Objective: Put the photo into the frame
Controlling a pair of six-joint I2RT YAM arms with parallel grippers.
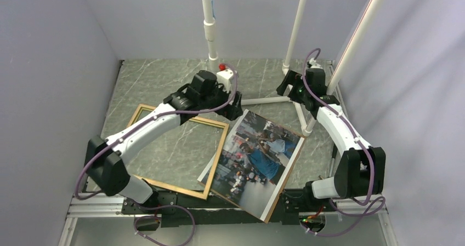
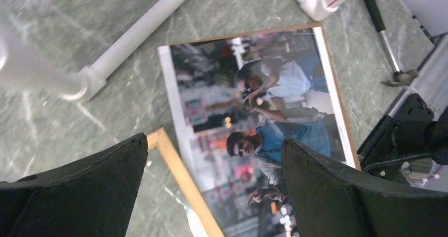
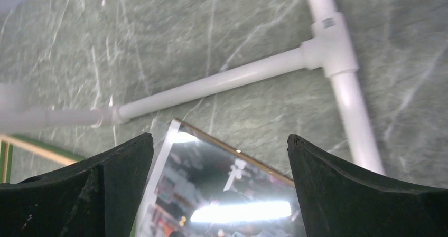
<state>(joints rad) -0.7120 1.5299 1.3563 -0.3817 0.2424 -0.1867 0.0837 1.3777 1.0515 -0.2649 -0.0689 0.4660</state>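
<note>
Marbled grey-green bench holds photo: street scene, man in blue shirt centre, white border, face up, left corner under light-wood frame rail. My left fingers, right fingers released, empty.

Robot lab cell: plain walls enclose a marbled table with white pipes; left arm and right arm mount on a rail.
</note>
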